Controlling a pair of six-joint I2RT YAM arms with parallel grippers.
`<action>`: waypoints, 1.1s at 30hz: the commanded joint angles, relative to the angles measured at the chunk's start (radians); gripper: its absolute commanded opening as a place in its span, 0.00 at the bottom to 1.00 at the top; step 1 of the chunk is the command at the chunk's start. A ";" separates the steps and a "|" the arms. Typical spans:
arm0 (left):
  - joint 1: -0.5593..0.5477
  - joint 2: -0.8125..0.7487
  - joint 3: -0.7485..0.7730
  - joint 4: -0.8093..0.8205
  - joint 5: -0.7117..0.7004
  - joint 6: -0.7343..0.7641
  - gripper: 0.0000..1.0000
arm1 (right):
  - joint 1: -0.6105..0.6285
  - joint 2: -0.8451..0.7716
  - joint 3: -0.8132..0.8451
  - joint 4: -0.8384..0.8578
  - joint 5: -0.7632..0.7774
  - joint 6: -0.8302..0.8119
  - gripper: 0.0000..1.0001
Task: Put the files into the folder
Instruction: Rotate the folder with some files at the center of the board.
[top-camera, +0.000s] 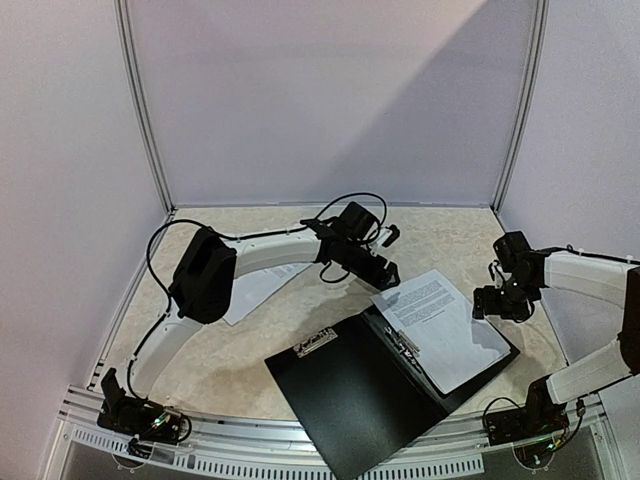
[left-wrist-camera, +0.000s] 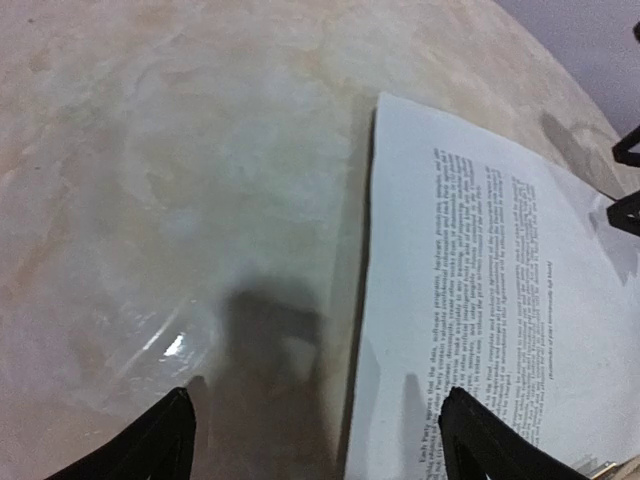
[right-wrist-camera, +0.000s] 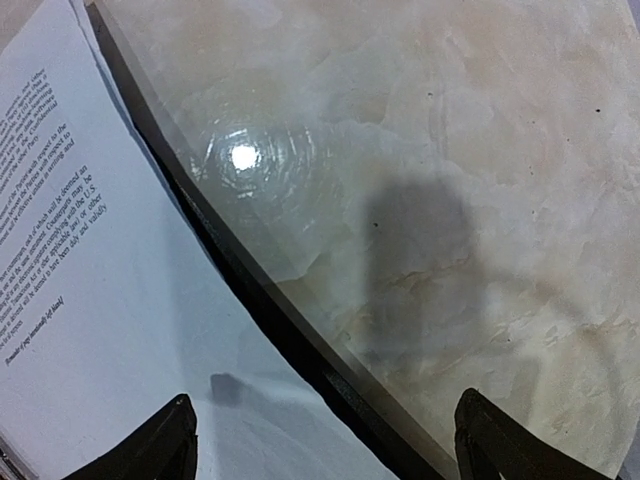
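The surface (right-wrist-camera: 480, 120) looks like glossy, marbled beige stone; the sheets (top-camera: 450, 325) are matt white paper; the folder (top-camera: 350, 400) is smooth, black and faintly shiny.

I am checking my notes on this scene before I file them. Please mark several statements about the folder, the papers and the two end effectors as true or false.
1. The folder lies open on the table. True.
2. Printed files lie on the folder's half nearer the right arm. True.
3. The left end effector grips a sheet. False: it is open and empty.
4. The right end effector is shut. False: it is open, holding nothing.
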 joint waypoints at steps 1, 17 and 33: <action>-0.014 -0.005 -0.045 0.008 0.167 -0.018 0.85 | -0.030 0.015 -0.032 0.037 -0.074 -0.003 0.88; -0.114 -0.229 -0.365 -0.005 0.137 0.014 0.80 | -0.038 -0.002 -0.081 0.085 -0.145 0.002 0.89; -0.184 -0.396 -0.431 -0.234 -0.397 0.040 0.82 | -0.040 -0.037 -0.079 0.078 -0.146 0.003 0.89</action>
